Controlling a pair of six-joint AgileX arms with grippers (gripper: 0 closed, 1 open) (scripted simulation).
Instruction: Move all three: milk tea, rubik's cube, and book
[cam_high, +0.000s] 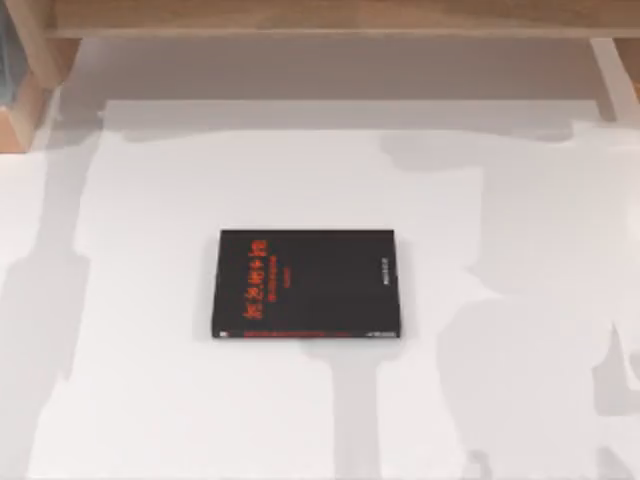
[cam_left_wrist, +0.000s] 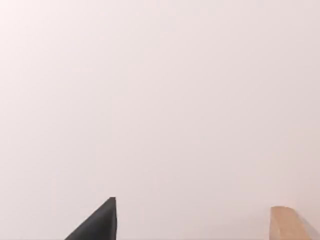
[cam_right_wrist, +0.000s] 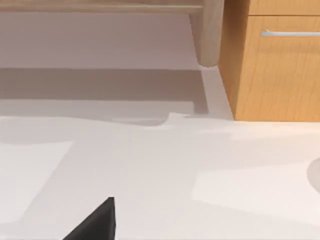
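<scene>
A smooth white tabletop (cam_high: 150, 400) spreads across the top view, crossed by soft grey shadows. Along its far edge runs a light wooden frame (cam_high: 320, 15), with a wooden post (cam_high: 25, 90) at the left. From the right wrist view, a warm wood-grain cabinet (cam_right_wrist: 275, 75) with a slim silver handle (cam_right_wrist: 290, 33) stands beside a pale rounded wooden leg (cam_right_wrist: 210, 35).

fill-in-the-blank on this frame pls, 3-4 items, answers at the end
1. The large flat rectangular book lies with its ____ cover facing up.
2. The characters printed on that cover are ____.
3. The book rests on the white ____.
4. Beyond the table, the right wrist view shows a wooden cabinet drawer with a ____ handle.

Missing words: black; red; table; metal
</scene>
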